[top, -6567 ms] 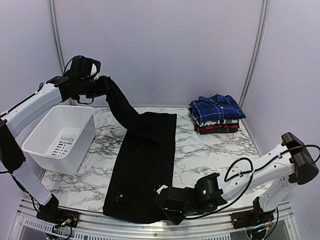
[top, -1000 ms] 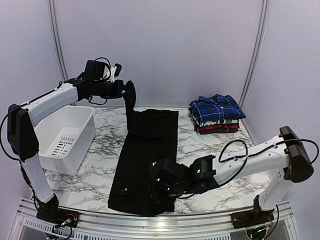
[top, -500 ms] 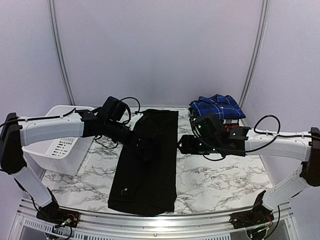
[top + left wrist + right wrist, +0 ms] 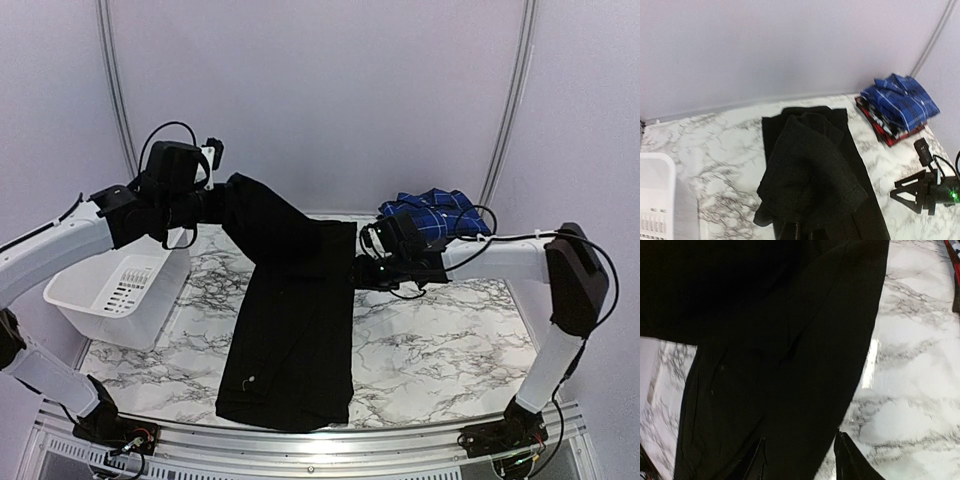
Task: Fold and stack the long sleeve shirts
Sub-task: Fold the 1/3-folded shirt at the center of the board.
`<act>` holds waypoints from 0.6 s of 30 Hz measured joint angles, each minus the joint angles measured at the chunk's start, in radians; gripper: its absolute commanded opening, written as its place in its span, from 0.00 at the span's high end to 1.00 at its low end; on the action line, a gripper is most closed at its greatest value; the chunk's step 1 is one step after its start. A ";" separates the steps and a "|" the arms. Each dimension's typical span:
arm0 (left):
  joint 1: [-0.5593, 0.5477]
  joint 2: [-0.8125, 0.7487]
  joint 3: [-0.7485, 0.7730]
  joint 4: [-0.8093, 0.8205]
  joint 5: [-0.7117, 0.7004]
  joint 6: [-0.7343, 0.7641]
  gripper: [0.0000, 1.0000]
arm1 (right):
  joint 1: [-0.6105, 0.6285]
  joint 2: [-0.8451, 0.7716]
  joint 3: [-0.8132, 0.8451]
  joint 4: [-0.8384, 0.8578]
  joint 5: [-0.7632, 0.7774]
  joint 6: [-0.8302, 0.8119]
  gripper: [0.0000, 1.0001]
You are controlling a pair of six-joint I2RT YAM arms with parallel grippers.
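Observation:
The black long-sleeve shirt point(image 4: 295, 330) lies lengthwise down the middle of the marble table. My left gripper point(image 4: 220, 205) is shut on its upper left part and holds it raised above the table's back left. In the left wrist view the cloth point(image 4: 810, 170) bunches in front of my gripper point(image 4: 802, 231). My right gripper point(image 4: 356, 272) is open at the shirt's right edge. In the right wrist view its fingers point(image 4: 847, 457) straddle that edge of the shirt point(image 4: 780, 365). Folded plaid shirts point(image 4: 445, 212), blue-and-white on top, are stacked at the back right.
A white plastic basket point(image 4: 70, 295) stands at the left, under my left arm; its corner shows in the left wrist view point(image 4: 655, 200). The plaid stack point(image 4: 897, 107) is just behind my right arm. Bare marble point(image 4: 440, 340) lies right of the shirt.
My left gripper has dipped and risen again, lifting the shirt's upper part off the table. My right gripper has moved from the shirt's near end to its right edge.

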 measured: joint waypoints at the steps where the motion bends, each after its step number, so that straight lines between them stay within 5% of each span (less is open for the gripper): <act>1: 0.012 0.007 0.029 -0.001 -0.032 0.008 1.00 | -0.015 0.042 0.035 0.016 -0.022 -0.005 0.66; 8: 0.049 0.085 0.132 -0.003 -0.143 0.046 1.00 | -0.069 0.312 0.297 0.081 -0.148 -0.016 0.83; 18: 0.063 0.124 0.150 -0.023 -0.101 0.042 1.00 | -0.069 0.540 0.501 0.101 -0.232 -0.010 0.84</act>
